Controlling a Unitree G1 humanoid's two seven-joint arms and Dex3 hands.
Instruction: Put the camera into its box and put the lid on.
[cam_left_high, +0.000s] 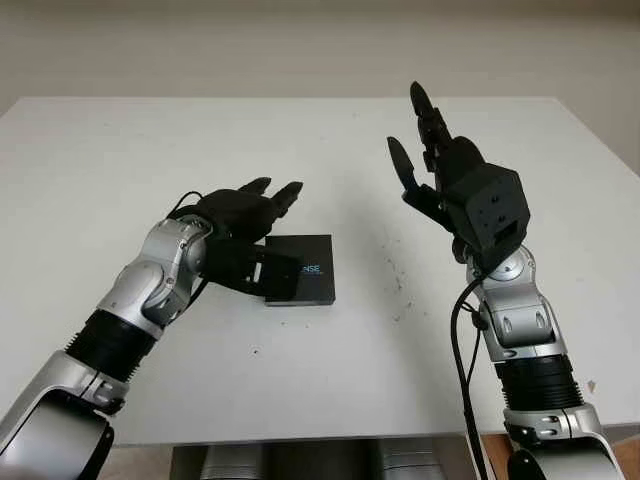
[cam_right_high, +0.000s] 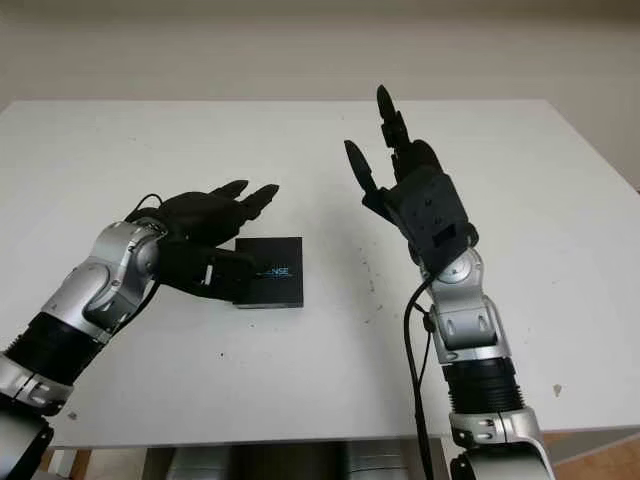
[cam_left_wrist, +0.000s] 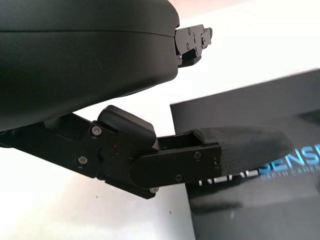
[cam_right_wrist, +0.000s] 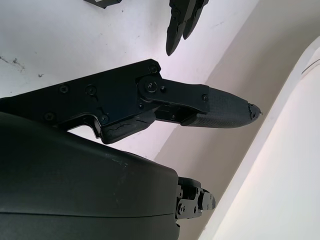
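Box (cam_left_high: 303, 268) lies flat and closed on the table (cam_left_high: 330, 150), left hand (cam_left_high: 245, 225) thumb touching its lid; right hand (cam_left_high: 450, 185) open above.

box (cam_left_high: 301, 269) mid table (cam_left_high: 120, 160), left robot hand (cam_left_high: 245, 215) over it

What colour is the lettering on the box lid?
White and blue, on the black box, clearest in the left wrist view, with the left hand at its edge.

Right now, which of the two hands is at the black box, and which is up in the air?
The left hand is at the black box, one finger lying across its top. The right hand is raised above the table, open, holding nothing.
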